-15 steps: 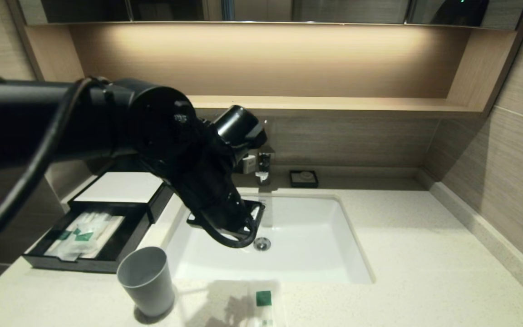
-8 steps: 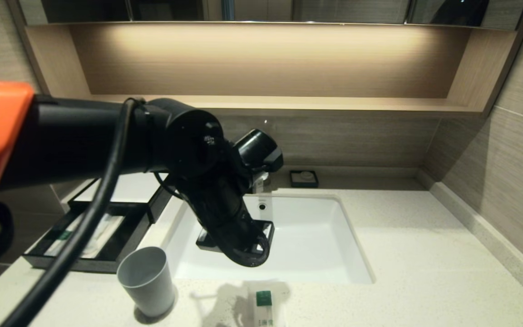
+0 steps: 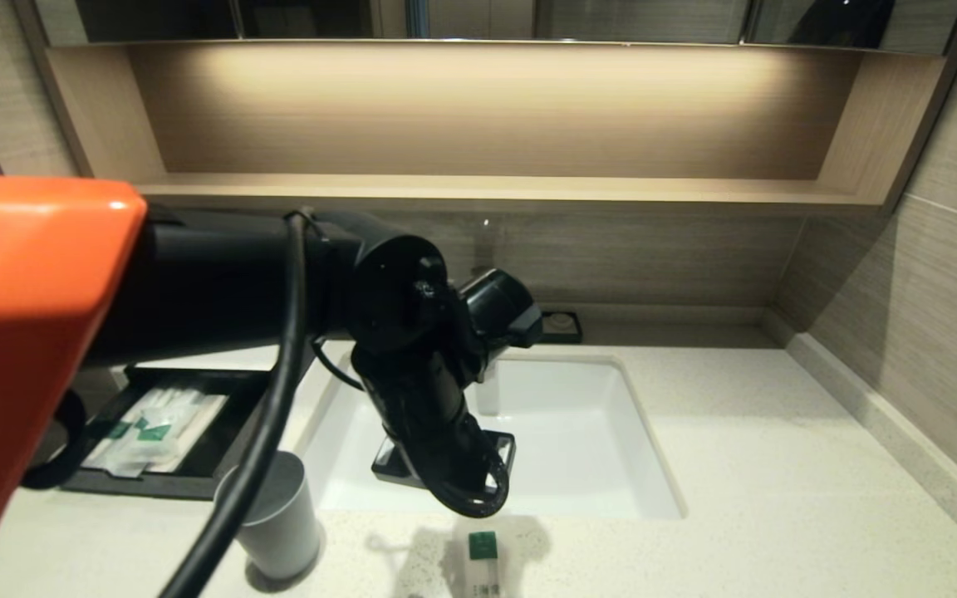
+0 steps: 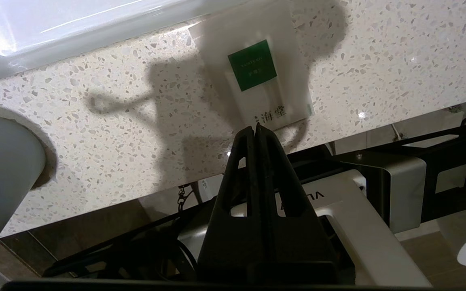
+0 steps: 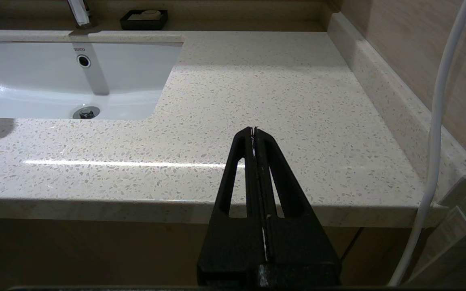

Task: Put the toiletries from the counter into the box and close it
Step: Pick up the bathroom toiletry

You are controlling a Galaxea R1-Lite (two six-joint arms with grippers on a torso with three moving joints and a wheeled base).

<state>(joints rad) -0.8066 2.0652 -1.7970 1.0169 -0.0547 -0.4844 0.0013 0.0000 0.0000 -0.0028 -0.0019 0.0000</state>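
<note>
Left claw point(image 3: 466, 486), fingers pressed together and holding nothing, hangs on its black arm above the front edge of the sink point(image 3: 611, 440), pointing down toward the near strip of the counter point(image 3: 777, 515). In the left wrist view the closed fingertips point(image 4: 255, 131) meet at a point just short of the near end of a flat whitish sachet point(image 4: 257, 76), with nothing between them.

The sachet point(image 3: 483, 561) lies flat on the counter between the sink's front rim and the counter's near edge, its green label point(image 4: 252, 64) facing up and printed characters at the end nearer the claw. The claw's shadow falls across the sachet and the speckled stone beside it. The claw is above and slightly behind the sachet, apart from it.

A grey cup point(image 3: 279, 523) stands upright on the counter to the left of the sachet, near but not touching it. Farther left, the black box point(image 3: 221, 465) sits open, with another sachet bearing a green label point(image 3: 150, 428) lying inside; the arm hides the box's rear part.

Right claw point(image 5: 256, 131), fingers closed and empty, rests low before the counter's front edge on the right side, well apart from the sachets. A small black soap dish point(image 5: 144, 18) sits against the back wall behind the sink.
</note>
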